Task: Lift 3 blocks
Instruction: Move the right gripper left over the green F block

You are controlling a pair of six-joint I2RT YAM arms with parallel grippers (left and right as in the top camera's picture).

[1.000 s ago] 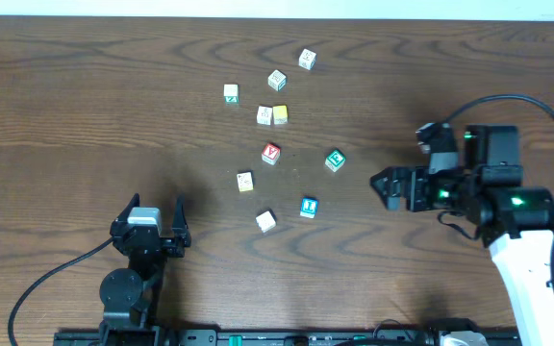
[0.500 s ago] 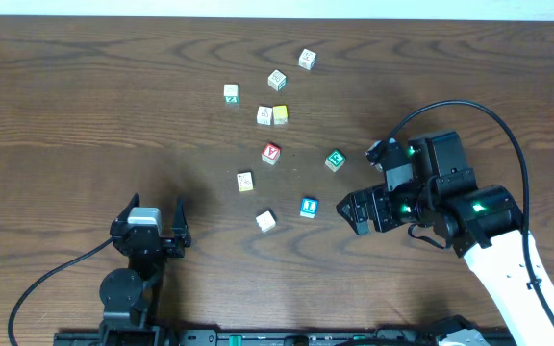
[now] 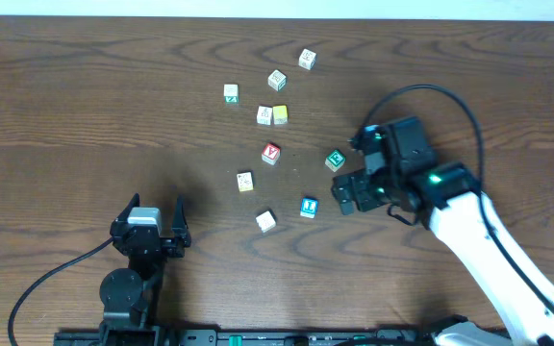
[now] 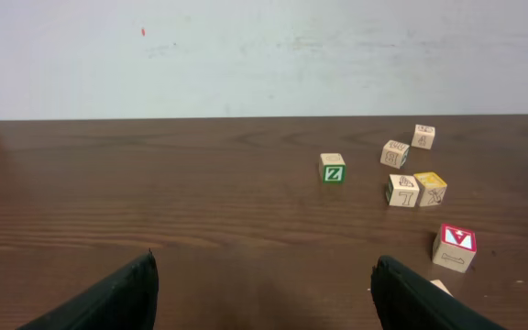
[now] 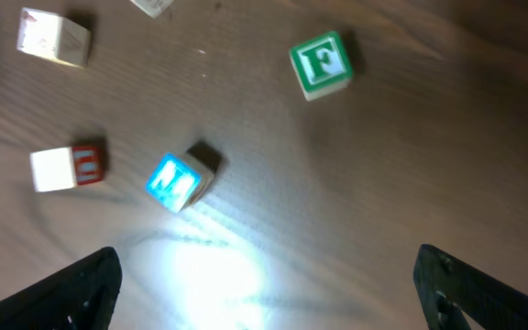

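Red Y cube — yellow cube — apart

Letter on blue block blurred — top block cut off.

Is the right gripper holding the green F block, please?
No, the right gripper is open and empty; the green F block lies untouched on the table.

the left gripper sits well above the dark wooden table, its black fingers spread wide with only bare wood between them. toward the table's far edge, right of centre, lie scattered cubes. a green z cube stands alone. a carved pale cube and a farther pale cube sit beyond it. a yellow cube touches a green-edged cube. a red-faced cube lies nearer.
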